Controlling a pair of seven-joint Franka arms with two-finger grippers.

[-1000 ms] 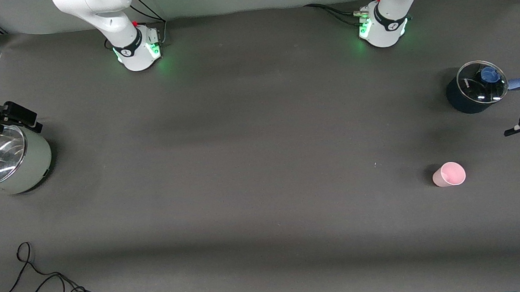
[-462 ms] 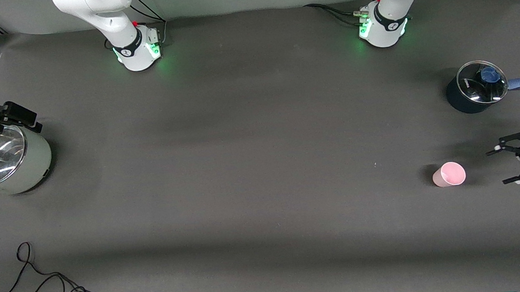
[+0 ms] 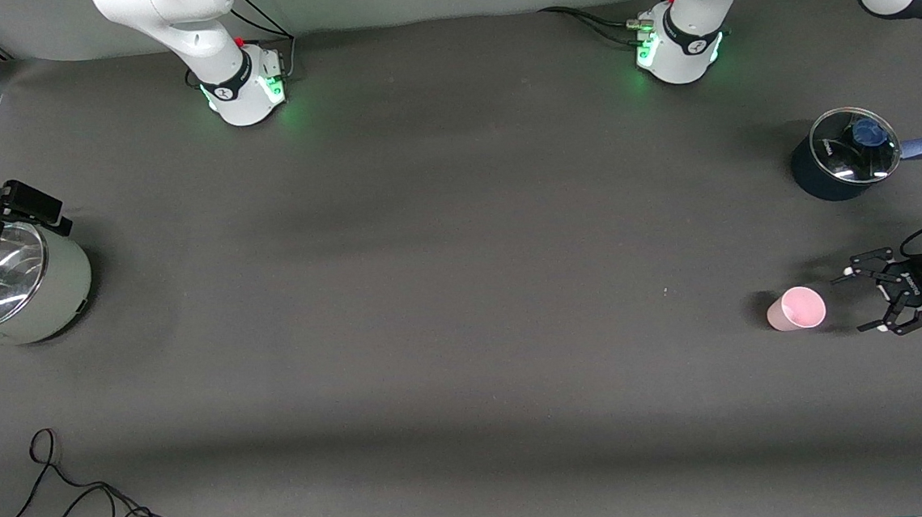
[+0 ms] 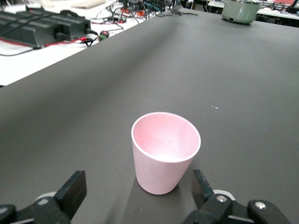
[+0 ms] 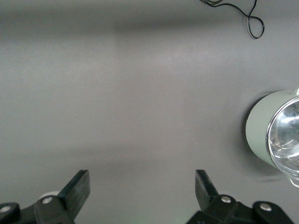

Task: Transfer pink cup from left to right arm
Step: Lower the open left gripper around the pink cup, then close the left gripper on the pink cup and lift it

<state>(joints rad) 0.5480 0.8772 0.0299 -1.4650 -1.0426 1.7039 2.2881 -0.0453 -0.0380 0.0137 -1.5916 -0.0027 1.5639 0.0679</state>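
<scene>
The pink cup (image 3: 796,309) stands upright on the dark mat toward the left arm's end of the table, mouth up and empty. My left gripper (image 3: 852,304), a black openwork claw, hangs low just beside it, open, with the tips pointing at the cup and a small gap to it. In the left wrist view the cup (image 4: 164,149) stands just ahead of the spread fingers (image 4: 74,186) and touches neither. My right gripper (image 5: 142,179) waits open and empty over the mat beside the green pot (image 5: 261,133).
A dark blue pot (image 3: 843,155) with a glass lid and a blue handle stands farther from the front camera than the cup. A pale green lidded pot (image 3: 21,289) sits at the right arm's end. A black cable (image 3: 105,510) lies by the front edge.
My left gripper has come in from the table's end and dropped toward the pink cup, staying open. The cup and the right arm have not moved.
</scene>
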